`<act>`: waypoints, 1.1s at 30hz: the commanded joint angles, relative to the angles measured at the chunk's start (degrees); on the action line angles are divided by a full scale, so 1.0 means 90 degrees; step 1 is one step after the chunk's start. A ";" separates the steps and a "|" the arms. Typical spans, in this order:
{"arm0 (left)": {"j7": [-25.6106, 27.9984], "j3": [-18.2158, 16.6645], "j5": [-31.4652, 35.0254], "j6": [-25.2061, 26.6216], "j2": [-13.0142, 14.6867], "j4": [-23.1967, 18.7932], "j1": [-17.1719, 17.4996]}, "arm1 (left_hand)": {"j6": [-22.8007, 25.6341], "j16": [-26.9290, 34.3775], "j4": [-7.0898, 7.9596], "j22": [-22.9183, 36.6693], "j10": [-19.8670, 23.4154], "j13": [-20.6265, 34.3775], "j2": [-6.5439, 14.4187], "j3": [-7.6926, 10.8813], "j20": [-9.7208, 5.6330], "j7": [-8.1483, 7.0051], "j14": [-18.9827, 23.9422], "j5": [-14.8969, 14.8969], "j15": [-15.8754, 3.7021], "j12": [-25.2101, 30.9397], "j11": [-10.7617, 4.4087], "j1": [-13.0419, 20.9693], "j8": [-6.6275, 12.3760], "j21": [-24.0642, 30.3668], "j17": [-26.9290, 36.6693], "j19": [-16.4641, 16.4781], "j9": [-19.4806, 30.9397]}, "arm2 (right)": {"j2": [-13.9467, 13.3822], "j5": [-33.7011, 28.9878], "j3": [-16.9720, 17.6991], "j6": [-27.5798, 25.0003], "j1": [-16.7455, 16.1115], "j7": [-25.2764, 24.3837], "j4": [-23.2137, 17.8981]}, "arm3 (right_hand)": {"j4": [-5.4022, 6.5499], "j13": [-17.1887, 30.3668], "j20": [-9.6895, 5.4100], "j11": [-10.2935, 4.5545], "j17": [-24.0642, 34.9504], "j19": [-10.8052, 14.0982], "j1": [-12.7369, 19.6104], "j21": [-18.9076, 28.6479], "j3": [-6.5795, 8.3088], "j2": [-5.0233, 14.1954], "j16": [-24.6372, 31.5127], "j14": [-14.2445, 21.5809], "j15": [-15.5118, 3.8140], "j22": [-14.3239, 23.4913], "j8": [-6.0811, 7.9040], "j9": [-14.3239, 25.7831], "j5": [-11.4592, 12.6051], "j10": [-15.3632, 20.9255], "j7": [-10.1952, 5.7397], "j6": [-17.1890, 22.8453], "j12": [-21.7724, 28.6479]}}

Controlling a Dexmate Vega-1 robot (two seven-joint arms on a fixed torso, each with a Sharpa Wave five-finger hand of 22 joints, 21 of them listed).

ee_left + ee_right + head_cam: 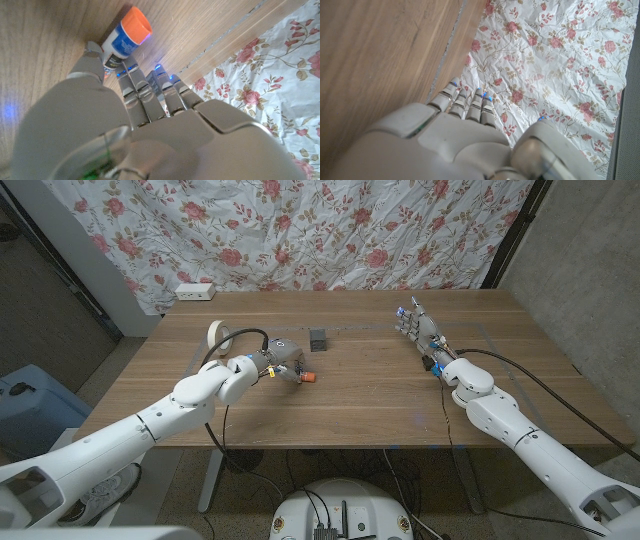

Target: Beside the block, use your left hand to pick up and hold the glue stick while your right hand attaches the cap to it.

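Left of centre in the head frame, the left hand [272,365] closes around the glue stick [306,377], whose orange cap end pokes out toward the middle; in the left wrist view the fingers [145,92] cover only its lower end. At right, the right hand [422,330] holds nothing, fingers extended. Just beyond the stick sits the block [318,338], small and dark. A tape roll [217,334] lies upper left, partly hidden by cable.

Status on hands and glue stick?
Left robot hand at the glue stick, grip not confirmed. Right robot hand open, apart from it. Block beside it; nothing in the way.
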 commanded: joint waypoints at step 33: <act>-0.0940 -0.0313 0.0371 0.0871 0.0140 -0.0778 0.0297 | -0.1455 -0.0002 0.0086 0.0024 -0.2023 -0.0068 -0.0728 -0.0485 0.0163 0.0103 -0.0845 -0.0059 -0.0661 -0.0045 0.0039 -0.1002 -0.0080 -0.0036 0.0025 -0.0474 -0.0057 | 0.0017 -0.0003 -0.0012 0.0094 -0.0033 0.0041 0.0018 | 0.0014 0.0010 0.0091 0.0005 0.0019 0.0005 -0.0031 -0.0007 0.0034 0.0051 -0.0006 0.0021 0.0135 0.0015 0.0021 -0.0001 0.0046 -0.0040 -0.0025 0.0007 0.0024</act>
